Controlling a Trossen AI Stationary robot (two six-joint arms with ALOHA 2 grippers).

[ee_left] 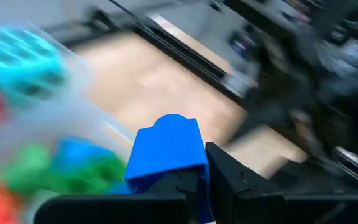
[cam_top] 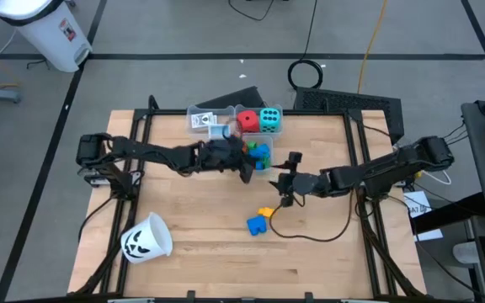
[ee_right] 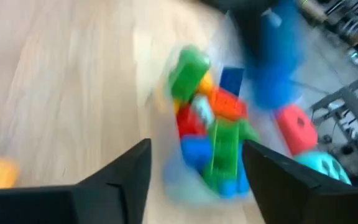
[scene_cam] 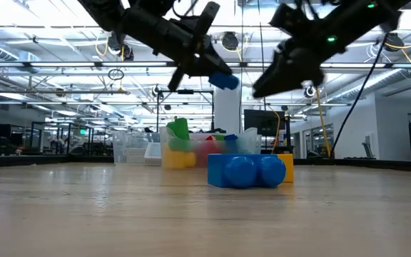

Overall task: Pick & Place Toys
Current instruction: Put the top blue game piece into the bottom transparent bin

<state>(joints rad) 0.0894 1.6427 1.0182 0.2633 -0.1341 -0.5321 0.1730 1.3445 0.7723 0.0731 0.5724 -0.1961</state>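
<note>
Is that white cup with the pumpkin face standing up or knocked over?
Tipped over. From above, the cup lies on its side on the table, its face showing on the wall and its mouth facing sideways.

2 dark jointed arms, black cables, black fingers (ee_left: pixel 229 180) — green LEDs

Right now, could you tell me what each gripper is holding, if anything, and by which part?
The left gripper holds a blue block by its lower end, stud pointing away. The right gripper is open, holding nothing.
</note>
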